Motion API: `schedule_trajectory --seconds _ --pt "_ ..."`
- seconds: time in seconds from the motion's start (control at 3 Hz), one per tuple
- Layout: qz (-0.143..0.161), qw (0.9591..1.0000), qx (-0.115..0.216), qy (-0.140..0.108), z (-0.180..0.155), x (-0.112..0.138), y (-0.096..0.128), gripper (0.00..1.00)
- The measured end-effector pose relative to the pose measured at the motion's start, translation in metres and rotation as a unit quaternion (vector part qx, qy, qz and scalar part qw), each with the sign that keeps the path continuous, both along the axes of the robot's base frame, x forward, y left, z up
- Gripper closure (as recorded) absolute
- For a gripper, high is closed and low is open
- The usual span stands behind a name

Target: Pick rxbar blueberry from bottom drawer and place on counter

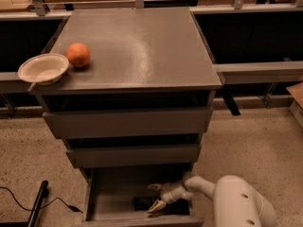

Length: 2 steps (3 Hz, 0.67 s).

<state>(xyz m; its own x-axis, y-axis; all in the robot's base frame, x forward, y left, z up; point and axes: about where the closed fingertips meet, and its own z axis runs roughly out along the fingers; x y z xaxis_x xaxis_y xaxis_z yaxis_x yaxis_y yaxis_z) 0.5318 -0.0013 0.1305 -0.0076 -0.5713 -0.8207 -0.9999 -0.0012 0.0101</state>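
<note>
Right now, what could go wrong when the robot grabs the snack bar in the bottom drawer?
The pincer is inside the bottom drawer, open beside the flat rxbar blueberry; it might shove the bar along the floor rather than grip it. Lifting out, the arm could bump the middle drawer just above. On the counter, the bowl hangs over the left edge, so placing near it could knock it off.

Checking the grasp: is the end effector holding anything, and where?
Nothing yet: the open end effector sits in the bottom drawer beside the rxbar blueberry.
</note>
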Motion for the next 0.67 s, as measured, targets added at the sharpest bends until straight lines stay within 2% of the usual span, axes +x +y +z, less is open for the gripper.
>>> schedule_trajectory --seconds 0.33,0.67 --pt "0.003 1.0 -0.002 0.009 -0.0059 -0.0034 0.0057 0.28" --pt "0.006 0.9999 0.005 0.014 -0.0094 -0.0064 0.0097 0.46"
